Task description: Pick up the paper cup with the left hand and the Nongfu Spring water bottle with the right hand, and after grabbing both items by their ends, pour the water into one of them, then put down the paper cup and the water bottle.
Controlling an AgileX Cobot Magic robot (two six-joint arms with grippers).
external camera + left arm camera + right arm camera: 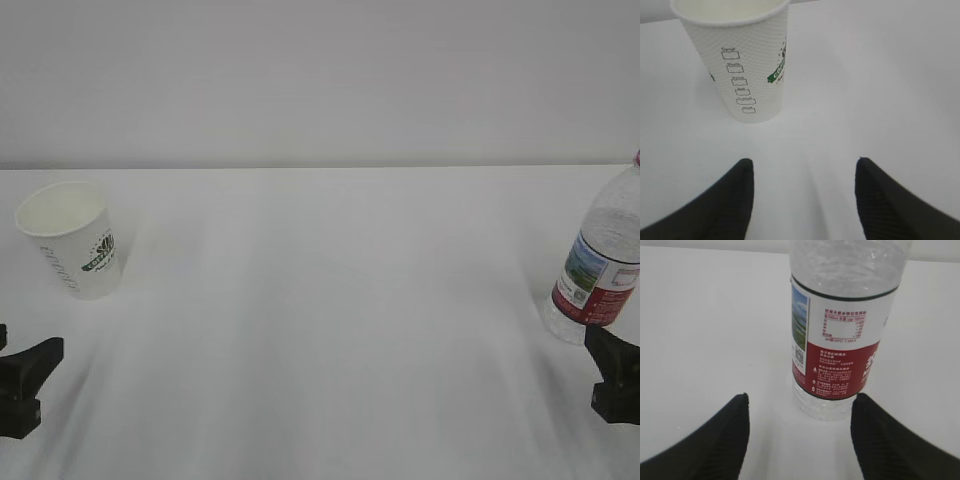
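White tabletop (330,330) runs back to a plain pale wall (320,80), and everything sits near its two side edges. Far left on the table stands the paper cup (70,238), upright on its base, mouth open upward, its green round logo facing the exterior camera. Far right stands the Nongfu Spring water bottle (600,265), also upright, its red-and-white label with a small landscape picture turned toward the middle; its top is cut off by the picture's edge.

Low at the left border, the left hand (25,385) lies close to the table, just in front of the cup and apart from it. Its wrist view shows the two black fingers (725,205) spread wide with bare table between them, the cup (742,60) ahead and slightly to the left of the gap, untouched.

At the right border, the right hand (615,378) sits low just in front of the bottle's base. Its wrist view shows black fingers (720,440) likewise spread apart, the bottle (840,340) standing just beyond the tips, roughly facing the gap, not gripped.
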